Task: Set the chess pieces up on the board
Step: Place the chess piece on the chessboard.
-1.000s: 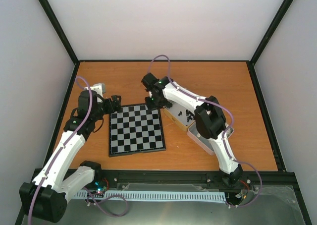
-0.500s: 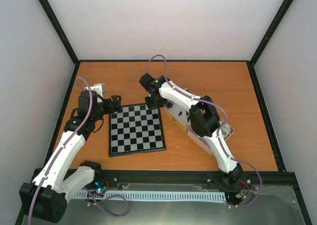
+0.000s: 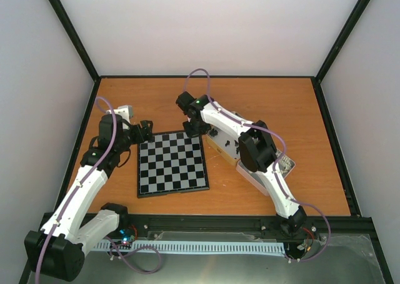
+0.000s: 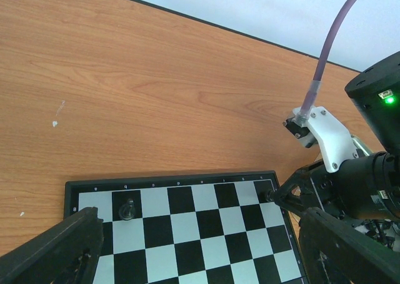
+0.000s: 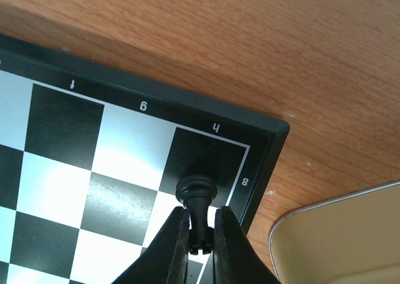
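Scene: two white-and-black arms work over a wooden bench (image 3: 269, 102), seen from overhead.
Board: the black-and-silver chessboard (image 3: 172, 164) lies flat at about 9 o'clock from the bench's middle, in front of the left arm (image 3: 87, 177).
Right arm: the right arm (image 3: 225, 118) reaches across to the board's 1 o'clock corner.
Right jaws: drawn together and clamped on a black rook (image 5: 197, 199), gripping it near its notched top, with its round base clear of the tips.
Rook's place: its base sits over the black corner square lettered h and numbered 8; whether its foot touches the board cannot be told.
Left jaws: spread wide and holding nothing, poised at the board's 11 o'clock corner, with the board's far row showing between them in the wrist view.
Other piece: one dark chessman (image 4: 127, 209) stands upright on a black square of the far row, second in from the corner at 9 o'clock in the left wrist view.
Tins: a cream-lined tin (image 3: 217, 149) lies just beside the board at its 3 o'clock, with loose dark chessmen (image 3: 229, 144) inside; a second tin (image 3: 250, 174) lies at 4 o'clock, partly hidden by the right arm.
Cabling: a purple cable (image 3: 199, 76) loops above the right wrist.
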You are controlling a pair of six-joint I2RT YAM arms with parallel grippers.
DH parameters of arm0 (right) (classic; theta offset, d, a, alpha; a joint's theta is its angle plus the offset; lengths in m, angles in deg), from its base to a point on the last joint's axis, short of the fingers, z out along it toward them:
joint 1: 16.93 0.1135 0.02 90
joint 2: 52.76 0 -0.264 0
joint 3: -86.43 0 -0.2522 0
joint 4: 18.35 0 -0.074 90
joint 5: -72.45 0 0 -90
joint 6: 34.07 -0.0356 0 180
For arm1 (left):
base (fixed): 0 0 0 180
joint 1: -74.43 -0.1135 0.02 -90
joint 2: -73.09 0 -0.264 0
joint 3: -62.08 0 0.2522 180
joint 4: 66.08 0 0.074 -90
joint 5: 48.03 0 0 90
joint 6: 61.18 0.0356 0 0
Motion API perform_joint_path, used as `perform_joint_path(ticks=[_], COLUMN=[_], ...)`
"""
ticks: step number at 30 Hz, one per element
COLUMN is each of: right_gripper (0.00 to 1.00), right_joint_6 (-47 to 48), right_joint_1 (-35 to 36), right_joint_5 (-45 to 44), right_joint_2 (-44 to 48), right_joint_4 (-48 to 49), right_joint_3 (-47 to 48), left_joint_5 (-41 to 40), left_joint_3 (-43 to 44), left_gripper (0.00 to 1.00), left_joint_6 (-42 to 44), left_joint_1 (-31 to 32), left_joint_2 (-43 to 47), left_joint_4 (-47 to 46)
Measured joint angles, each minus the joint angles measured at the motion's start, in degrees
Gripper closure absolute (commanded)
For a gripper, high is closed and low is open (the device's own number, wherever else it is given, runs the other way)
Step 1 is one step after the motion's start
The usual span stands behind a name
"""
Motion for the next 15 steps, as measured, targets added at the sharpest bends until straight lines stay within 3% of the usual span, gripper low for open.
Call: perform_joint_path(ticks=[15], right_gripper=[0.76], right_joint_6=[0.22], right_joint_1=[-0.28], right_joint_5=[-0.15], right_joint_2=[-1.64], right_joint_4=[-0.48], right_joint_3=[2.73], left_joint_5=[0.04], left_joint_3=[0.00], left_gripper=[0.13], left_joint_6=[0.09], left_joint_1=[0.00], left_joint_2=[0.02], left_joint_4=[0.00])
